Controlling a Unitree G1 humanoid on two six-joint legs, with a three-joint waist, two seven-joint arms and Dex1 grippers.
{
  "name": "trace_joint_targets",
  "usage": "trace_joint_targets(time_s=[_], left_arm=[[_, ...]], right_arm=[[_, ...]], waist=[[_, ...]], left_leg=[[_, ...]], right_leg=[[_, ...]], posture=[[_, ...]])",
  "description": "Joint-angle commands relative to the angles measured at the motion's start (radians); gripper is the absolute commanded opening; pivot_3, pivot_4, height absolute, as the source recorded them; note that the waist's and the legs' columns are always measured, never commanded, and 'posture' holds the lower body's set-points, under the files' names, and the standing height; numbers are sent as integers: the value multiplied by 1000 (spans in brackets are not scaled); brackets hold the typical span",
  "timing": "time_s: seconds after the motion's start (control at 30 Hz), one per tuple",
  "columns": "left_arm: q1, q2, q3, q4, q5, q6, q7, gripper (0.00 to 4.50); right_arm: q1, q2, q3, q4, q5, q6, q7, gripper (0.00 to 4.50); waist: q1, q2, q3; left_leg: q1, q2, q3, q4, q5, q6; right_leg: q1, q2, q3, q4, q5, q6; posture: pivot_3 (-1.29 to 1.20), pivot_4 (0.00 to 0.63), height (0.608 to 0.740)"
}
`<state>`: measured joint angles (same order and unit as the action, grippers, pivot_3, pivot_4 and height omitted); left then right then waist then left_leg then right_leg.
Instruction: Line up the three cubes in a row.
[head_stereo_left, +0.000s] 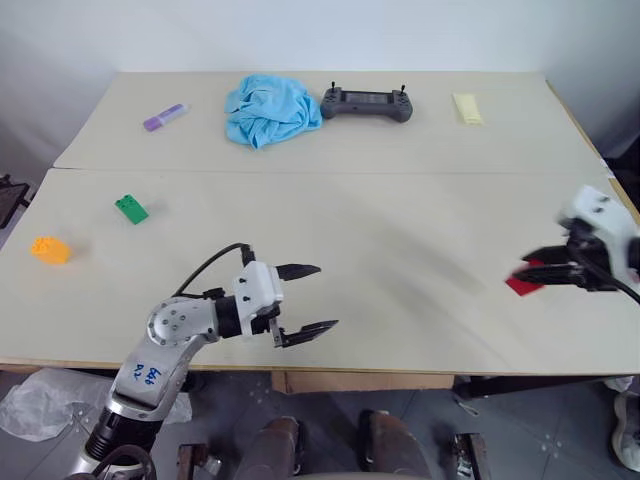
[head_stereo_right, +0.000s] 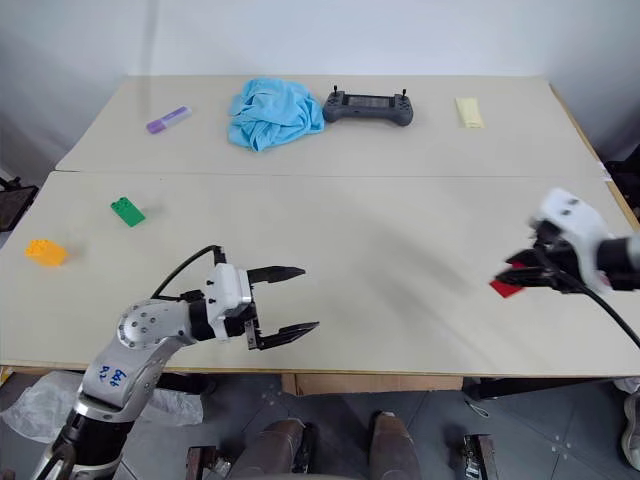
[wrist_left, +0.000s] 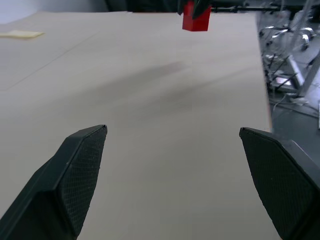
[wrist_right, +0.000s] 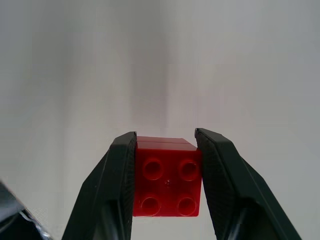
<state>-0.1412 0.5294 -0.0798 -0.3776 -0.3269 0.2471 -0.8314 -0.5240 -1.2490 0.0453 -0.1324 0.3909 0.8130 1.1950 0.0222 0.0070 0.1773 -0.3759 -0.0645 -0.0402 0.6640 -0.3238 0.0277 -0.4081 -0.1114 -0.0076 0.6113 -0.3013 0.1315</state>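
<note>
At the right edge of the left eye view, the right gripper (head_stereo_left: 535, 268) clamped the red cube (head_stereo_left: 523, 283) above the table (head_stereo_left: 400, 250); the left gripper (head_stereo_left: 308, 298), lower centre, stood spread and empty. The green cube (head_stereo_left: 130, 208) and orange-yellow cube (head_stereo_left: 50, 249) lay at far left. In the left wrist view, the red cube hung at top centre. In the right wrist view, both fingers (wrist_right: 117, 170) pressed the red cube's sides.

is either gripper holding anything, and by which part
The right gripper holds the red cube, fingers on its two opposite side faces. The left gripper is open, empty.
</note>
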Motion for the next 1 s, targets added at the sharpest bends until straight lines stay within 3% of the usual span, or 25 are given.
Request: trace_joint_targets(time_s=[0.03,0.23,0.4,0.97,1.0], left_arm=[[36,16,49,4,-6,-39,1,4500],[148,87,94,19,30,-129,-41,4500],[219,112,180,13,8,-138,-13,4500],[235,122,180,-30,58,-145,21,4500],[240,112,186,-37,52,-140,35,4500]], right_arm=[[-153,96,182,-47,-105,-69,45,1466],[-401,377,431,57,-250,-114,68,1466],[-456,539,546,113,-332,-198,78,1466],[-522,730,566,353,-464,-368,93,1466],[-527,740,559,354,-458,-362,94,1815]], waist=[[0,-1,1],[-4,-2,1],[2,-2,1],[-41,-4,0],[-45,-4,0]], left_leg=[[-1,0,0,0,0,0],[-3,0,-1,0,0,0],[-9,-1,-7,2,0,-1],[-10,-4,-8,4,1,0],[-10,-4,-8,4,1,0]], right_leg=[[-1,0,0,0,0,0],[-4,-1,1,1,0,-1],[-7,-1,-3,3,0,-2],[-9,-3,-11,11,0,-3],[-9,-3,-11,12,0,-3]], posture=[[0,150,740],[0,150,740],[0,150,740],[0,150,740],[0,150,740]])
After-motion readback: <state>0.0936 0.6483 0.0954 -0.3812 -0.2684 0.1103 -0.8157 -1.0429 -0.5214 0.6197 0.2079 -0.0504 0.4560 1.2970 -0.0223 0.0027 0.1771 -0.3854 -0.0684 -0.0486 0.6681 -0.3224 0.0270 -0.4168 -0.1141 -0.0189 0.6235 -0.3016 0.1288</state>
